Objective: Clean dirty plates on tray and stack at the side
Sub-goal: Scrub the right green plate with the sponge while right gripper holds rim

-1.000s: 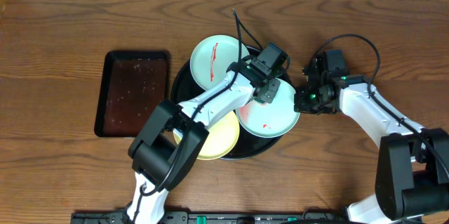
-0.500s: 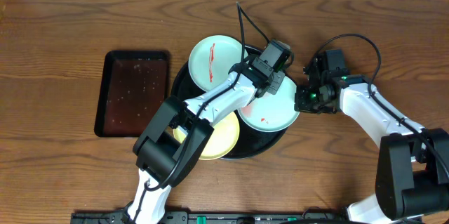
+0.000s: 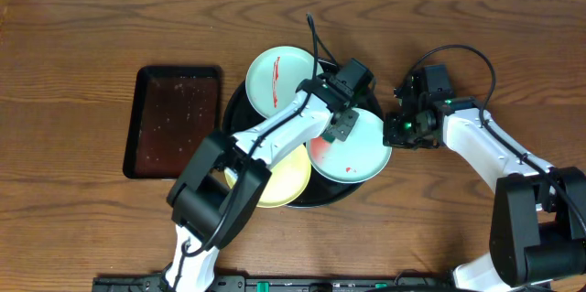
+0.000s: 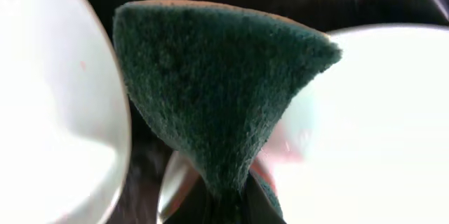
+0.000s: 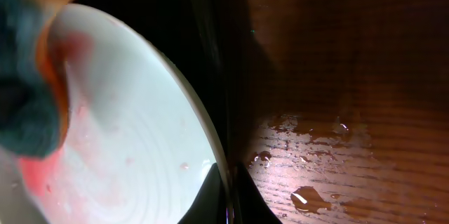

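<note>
Three plates sit on the big round black tray (image 3: 325, 193) in the middle of the tabletop (image 3: 82, 36).

The smeared plate (image 3: 359, 156) lies on the right side of the tray. It is pale blue-green, and it has red marks, mostly on its left part. The left arm reaches across the tray to this plate. The left fingers (image 3: 343, 125) are squeezed tight on a dark green sponge (image 4: 217, 90), which is pinched in at the bottom and spreads out wide at the top. The sponge rests on the red part of the smeared plate.

The right fingers (image 3: 396, 130) come in from the right side. They are closed on the right rim of the smeared plate, one above the rim and one below it.

The far plate (image 3: 275, 77) is pale blue-green too, with a red streak on it. It sits on the far left part of the tray. The yellow plate (image 3: 279, 182) sits on the near left part, and the left arm passes over it.

On the tabletop left of the round tray is a small black tray (image 3: 174, 120) with little wet spots. Some water drops (image 5: 309, 197) lie on the wood just beside the right fingers.
</note>
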Robot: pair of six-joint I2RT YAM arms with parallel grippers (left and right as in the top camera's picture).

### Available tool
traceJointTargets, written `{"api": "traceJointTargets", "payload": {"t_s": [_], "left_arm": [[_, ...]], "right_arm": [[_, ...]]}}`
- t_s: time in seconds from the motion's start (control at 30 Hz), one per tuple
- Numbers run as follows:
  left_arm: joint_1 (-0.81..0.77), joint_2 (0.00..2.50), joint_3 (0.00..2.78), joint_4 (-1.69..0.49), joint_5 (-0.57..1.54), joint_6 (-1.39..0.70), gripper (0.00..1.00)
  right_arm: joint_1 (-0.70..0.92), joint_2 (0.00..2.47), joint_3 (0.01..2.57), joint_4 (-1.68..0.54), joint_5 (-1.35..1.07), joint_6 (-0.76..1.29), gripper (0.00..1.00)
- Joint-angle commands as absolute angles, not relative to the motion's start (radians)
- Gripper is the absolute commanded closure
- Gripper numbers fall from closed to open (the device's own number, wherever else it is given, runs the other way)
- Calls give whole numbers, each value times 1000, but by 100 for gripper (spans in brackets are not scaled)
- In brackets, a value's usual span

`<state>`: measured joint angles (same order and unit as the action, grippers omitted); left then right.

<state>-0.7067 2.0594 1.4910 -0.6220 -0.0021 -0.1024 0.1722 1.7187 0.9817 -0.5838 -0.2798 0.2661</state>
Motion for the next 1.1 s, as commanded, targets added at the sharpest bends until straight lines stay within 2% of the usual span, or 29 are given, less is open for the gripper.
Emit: {"api": "traceJointTargets", "payload": {"t_s": [0.0, 0.3, 0.53, 0.83, 1.07], "left_arm": [[-704, 1990, 1477, -666, 88, -74, 93], [-705, 1987, 1455, -777, 139, -41, 92], [-705, 2022, 1418, -748, 149, -202, 93], [-712, 2022, 1417, -560, 142, -468, 93], [-715, 2037, 1416, -538, -59, -543, 93]], "right_arm": [[171, 1719, 980, -587, -237, 265, 99], [171, 1719, 980, -591, -237, 265, 99], [171, 1719, 980, -594, -237, 265, 99], [171, 1719, 980, -598, -237, 265, 99], [171, 1719, 980, -599, -237, 265, 99]]}}
